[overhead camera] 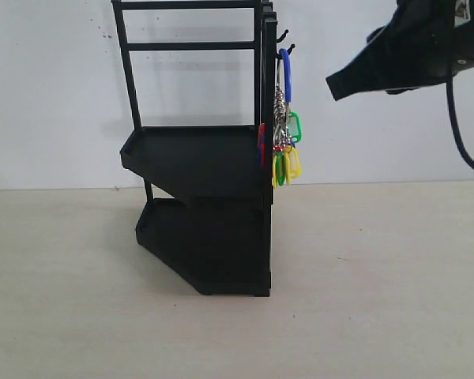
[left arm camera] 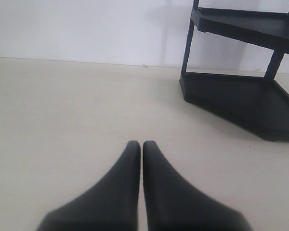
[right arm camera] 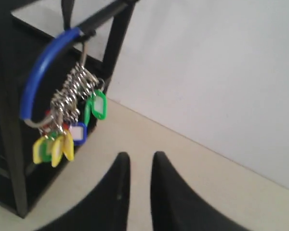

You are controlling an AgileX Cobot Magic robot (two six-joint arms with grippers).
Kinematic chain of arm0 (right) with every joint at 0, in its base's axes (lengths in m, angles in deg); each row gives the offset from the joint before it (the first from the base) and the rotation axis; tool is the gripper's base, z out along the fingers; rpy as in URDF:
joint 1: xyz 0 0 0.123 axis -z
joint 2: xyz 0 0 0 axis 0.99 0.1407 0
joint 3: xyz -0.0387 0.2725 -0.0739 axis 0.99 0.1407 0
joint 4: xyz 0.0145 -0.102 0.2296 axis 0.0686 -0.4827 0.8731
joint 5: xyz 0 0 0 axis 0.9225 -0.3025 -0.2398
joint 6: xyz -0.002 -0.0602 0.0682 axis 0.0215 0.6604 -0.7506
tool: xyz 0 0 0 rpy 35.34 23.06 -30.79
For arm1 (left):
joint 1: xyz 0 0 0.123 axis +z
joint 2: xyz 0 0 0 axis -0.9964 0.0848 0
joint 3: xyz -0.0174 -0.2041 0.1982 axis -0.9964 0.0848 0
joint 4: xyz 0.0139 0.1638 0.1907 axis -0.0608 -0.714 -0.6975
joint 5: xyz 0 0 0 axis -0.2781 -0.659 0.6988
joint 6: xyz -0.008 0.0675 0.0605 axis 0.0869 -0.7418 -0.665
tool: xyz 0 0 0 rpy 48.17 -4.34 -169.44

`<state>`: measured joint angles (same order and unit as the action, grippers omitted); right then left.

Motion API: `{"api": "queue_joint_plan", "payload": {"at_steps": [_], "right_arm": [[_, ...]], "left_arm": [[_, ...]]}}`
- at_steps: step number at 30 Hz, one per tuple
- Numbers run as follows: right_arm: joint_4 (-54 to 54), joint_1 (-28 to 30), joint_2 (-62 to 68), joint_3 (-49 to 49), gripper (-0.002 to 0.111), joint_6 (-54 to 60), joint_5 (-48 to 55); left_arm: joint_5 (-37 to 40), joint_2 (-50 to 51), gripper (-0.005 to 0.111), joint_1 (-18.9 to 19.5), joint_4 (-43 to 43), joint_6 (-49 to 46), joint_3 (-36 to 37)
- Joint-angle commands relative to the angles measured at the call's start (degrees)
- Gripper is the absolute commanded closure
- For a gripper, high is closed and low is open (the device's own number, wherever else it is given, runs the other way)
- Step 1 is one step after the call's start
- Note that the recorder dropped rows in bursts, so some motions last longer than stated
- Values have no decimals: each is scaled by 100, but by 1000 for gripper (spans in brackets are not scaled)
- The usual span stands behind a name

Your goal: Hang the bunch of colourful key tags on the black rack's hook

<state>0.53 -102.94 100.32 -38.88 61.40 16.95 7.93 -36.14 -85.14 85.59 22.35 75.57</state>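
Observation:
The colourful key tag bunch hangs by its big blue loop from the lower hook on the right side of the black rack. Green, yellow, red and blue tags dangle under silver rings. My right gripper floats to the right of the hook, apart from the bunch. In the right wrist view the bunch hangs free beside the right gripper, which is open with a narrow, empty gap. My left gripper is shut on nothing, low over the table, with the rack ahead of it.
The rack stands on a pale wooden tabletop in front of a white wall. A smaller upper hook sits just above the used one. A black cable droops from the right arm.

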Motion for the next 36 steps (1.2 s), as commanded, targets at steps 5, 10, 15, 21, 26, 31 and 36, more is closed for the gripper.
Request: {"api": "queue_joint_plan", "payload": {"at_steps": [5,10,15,21,26,31,36], "right_arm": [[-1119,-10,-122,2,108,-924,1209],[-1119,-10,-705,316,108,-1178,913],[-1084,-10,-1466,843,108,-1276,566],[-1072,-10,-2377,1788,108,-1375,-15],[-1072,-10,-3079,2867,108,-1754,-774],[-1072,-10,-3612,3746,108,-2219,-1387],[-1072,-10,-3981,4502,108,-2262,-1791]], "left_arm": [[-45,-12,102,-4,-28,-20,-8],[-45,-12,102,-4,-28,-20,-8],[-45,-12,102,-4,-28,-20,-8],[-45,-12,102,-4,-28,-20,-8],[-45,-12,102,-4,-28,-20,-8],[-45,-12,102,-4,-28,-20,-8],[-45,-12,102,-4,-28,-20,-8]]}}
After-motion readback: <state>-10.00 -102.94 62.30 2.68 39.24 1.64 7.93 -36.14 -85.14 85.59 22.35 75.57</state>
